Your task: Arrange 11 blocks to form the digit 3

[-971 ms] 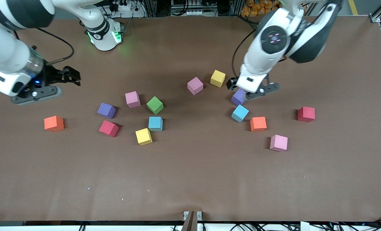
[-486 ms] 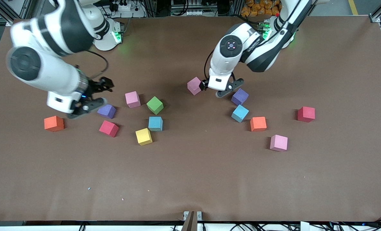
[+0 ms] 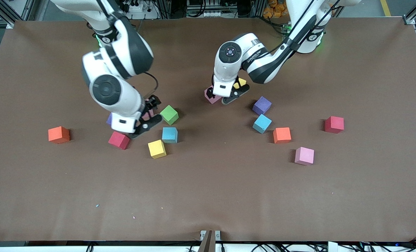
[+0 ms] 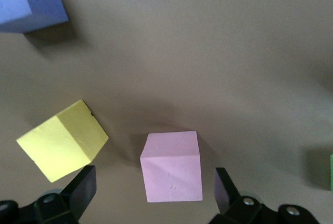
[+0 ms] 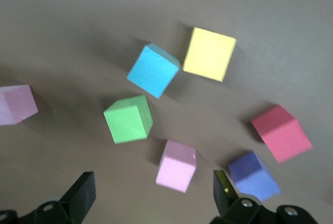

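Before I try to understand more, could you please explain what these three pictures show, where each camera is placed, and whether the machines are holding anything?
These are two white robot arms at a brown table. The large picture looks down from a high camera facing them. The other two come from cameras on each arm's wrist, looking down between the fingers.

Small matte foam cubes lie scattered and apart, among them an orange one and a red one toward the two ends of the table.

The left gripper is open over a pink cube, with a yellow cube beside it. The right gripper is open over another pink cube, beside a green cube.

Neither holds anything. No figure is built yet.
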Robot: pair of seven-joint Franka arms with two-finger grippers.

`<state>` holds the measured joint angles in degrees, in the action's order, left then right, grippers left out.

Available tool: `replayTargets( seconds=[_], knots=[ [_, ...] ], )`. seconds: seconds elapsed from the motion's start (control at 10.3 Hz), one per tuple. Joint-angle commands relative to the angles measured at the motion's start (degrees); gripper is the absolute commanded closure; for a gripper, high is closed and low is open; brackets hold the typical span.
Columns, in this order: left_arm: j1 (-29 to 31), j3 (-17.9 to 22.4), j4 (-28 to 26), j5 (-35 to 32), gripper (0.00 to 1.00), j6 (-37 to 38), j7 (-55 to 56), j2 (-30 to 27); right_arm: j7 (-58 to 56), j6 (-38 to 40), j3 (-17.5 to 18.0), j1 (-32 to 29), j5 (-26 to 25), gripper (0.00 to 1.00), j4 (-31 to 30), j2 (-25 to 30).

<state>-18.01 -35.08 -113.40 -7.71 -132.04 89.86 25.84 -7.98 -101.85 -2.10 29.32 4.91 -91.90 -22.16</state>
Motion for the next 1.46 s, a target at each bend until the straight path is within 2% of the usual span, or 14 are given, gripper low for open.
replayTargets(
  seconds=[0.0,0.49,0.58,0.87,0.97,1.17,1.26,1.36],
  knots=[
    [-0.89,0.1,1.07,-2.39,0.0,-1.99,5.65,2.63,-0.81,-8.05,-0.44,0.99,1.25,0.0,-5.62,-0.96],
    [-3.88,0.45,1.07,-9.93,0.0,-5.84,14.71,7.37,-1.16,-26.17,-0.1,4.95,1.69,0.0,-19.52,-0.78],
    [-3.79,0.36,1.07,-11.95,0.0,-6.2,15.51,8.51,-1.16,-28.81,-0.09,5.57,1.77,0.0,-21.89,-0.61],
    [-3.7,0.45,1.07,-12.41,0.0,-7.96,15.78,9.57,-0.89,-34.54,-0.09,7.94,3.35,0.0,-27.61,-0.17],
    [-3.7,0.54,1.07,-12.59,0.07,-8.05,15.7,10.01,-0.89,-36.99,-0.09,8.03,3.44,0.0,-29.37,-0.08],
    [-3.27,0.36,1.07,-13.64,0.75,-9.45,13.86,11.33,-0.89,-39.56,-0.09,8.21,3.44,0.0,-31.05,-0.17],
    [-3.44,0.19,1.07,-13.64,0.96,-10.42,10.11,11.34,-0.98,-39.65,-0.18,8.21,3.36,0.0,-31.14,-0.17],
    [-3.61,0.01,0.99,-13.64,1.0,-10.43,4.94,10.99,-1.07,-39.91,-0.18,8.21,3.36,0.0,-31.15,-0.43]
  ],
)
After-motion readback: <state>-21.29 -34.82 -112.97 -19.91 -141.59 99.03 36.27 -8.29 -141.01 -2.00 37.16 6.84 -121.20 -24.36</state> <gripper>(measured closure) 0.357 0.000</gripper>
